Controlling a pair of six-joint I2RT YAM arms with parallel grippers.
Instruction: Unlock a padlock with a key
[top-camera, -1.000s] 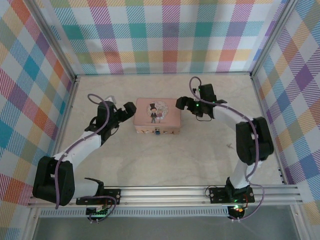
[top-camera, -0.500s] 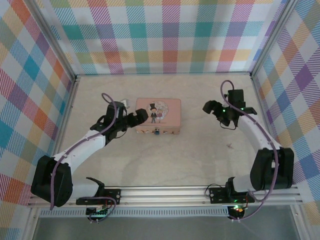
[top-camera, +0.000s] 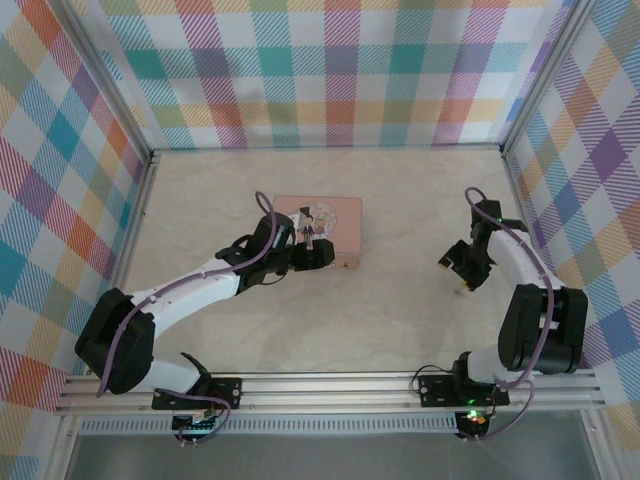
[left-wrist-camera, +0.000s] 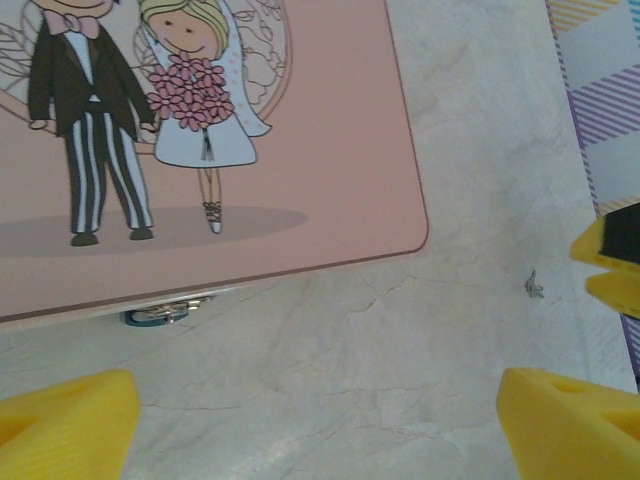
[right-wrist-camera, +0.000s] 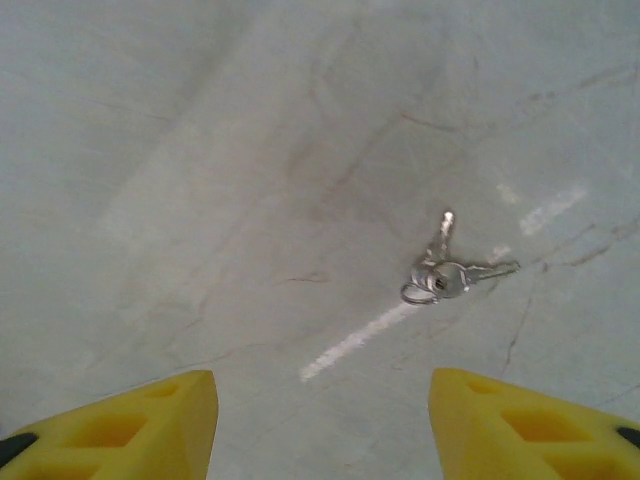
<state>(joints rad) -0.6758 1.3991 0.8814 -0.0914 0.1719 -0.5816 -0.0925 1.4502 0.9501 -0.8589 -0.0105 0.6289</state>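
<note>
Tin lid bore cartoon bride and groom, padlock at its edge; I noted left gripper and right gripper spread empty, keys before the right.

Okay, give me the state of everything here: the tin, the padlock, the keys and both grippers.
Tin: lid closed.
Padlock: at the tin's front edge, mostly hidden.
Keys: lying on the table, ungripped.
Left gripper: open, empty.
Right gripper: open, empty, above the keys.
</note>
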